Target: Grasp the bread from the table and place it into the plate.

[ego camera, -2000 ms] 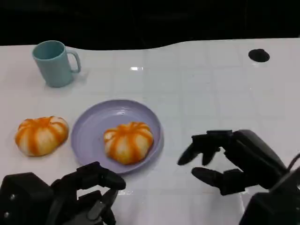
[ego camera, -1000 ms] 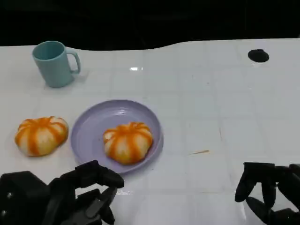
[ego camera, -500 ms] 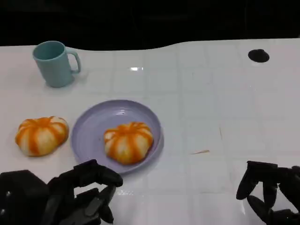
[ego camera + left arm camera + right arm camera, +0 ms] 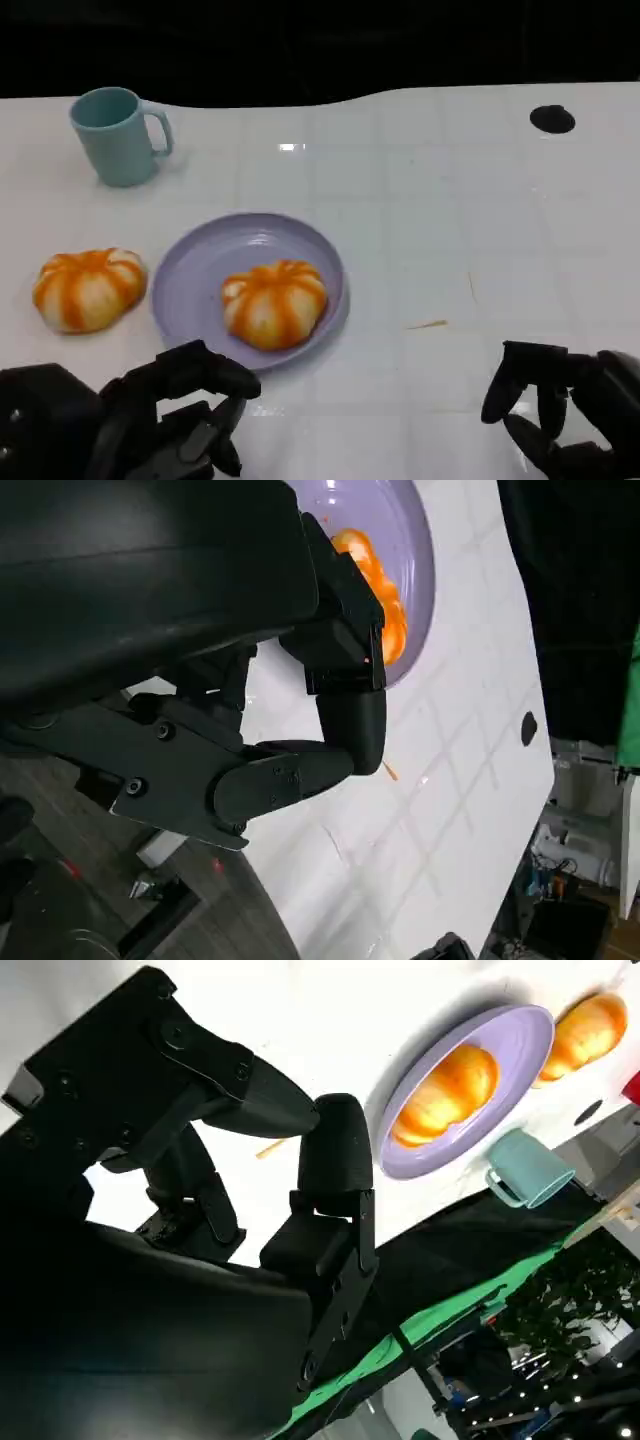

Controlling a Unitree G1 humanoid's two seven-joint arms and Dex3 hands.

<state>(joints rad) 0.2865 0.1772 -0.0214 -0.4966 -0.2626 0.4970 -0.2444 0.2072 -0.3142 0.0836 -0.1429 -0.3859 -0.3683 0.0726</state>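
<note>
One bread (image 4: 274, 303) lies on the purple plate (image 4: 200, 262); a second bread (image 4: 88, 288) sits on the white tabletop (image 4: 450, 220) left of the plate. The left robot hand hovers near the plate's front, the right one well to the right of the plate, both with fingers closed, holding nothing.

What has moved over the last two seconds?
The right hand pulled back from beside the lavender plate toward the table's near edge, holding nothing. The orange-striped bun in the plate, the bun on the table, the teal mug and the left hand stayed put.
</note>
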